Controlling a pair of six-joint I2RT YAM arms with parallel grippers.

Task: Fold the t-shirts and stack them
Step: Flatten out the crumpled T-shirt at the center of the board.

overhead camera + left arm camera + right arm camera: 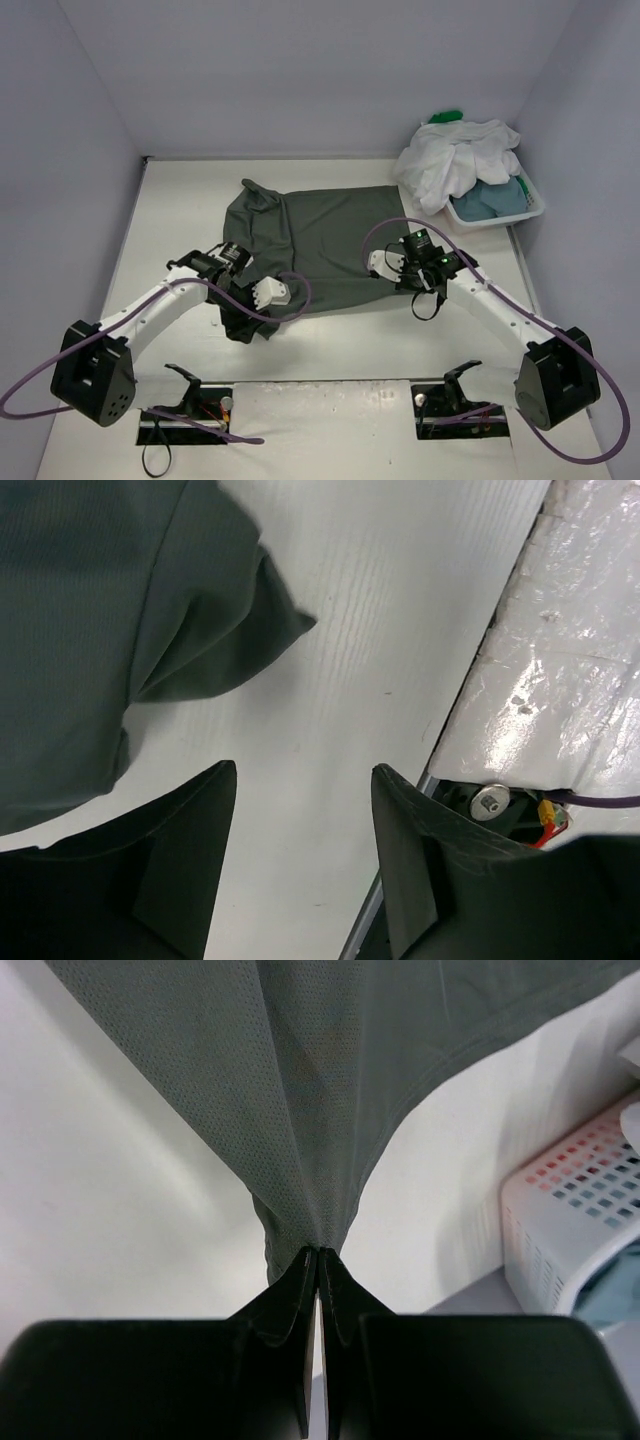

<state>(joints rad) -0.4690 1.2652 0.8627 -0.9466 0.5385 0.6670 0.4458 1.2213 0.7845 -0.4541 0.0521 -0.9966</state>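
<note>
A dark grey t-shirt lies spread on the table's middle, its near left corner bunched in a fold. My left gripper hovers over that near left part and stands open. In the left wrist view nothing but bare table shows between its fingers, and a sleeve of the dark grey t-shirt lies up to the left. My right gripper is at the shirt's right edge. It is shut on a pinch of the dark grey cloth, which rises taut from the table. The other t-shirts sit in the basket.
A white slotted basket stands at the back right, with white, blue-grey and green cloth heaped in it. Its wall is close on the right in the right wrist view. The table's near edge and arm mount lie on the right in the left wrist view.
</note>
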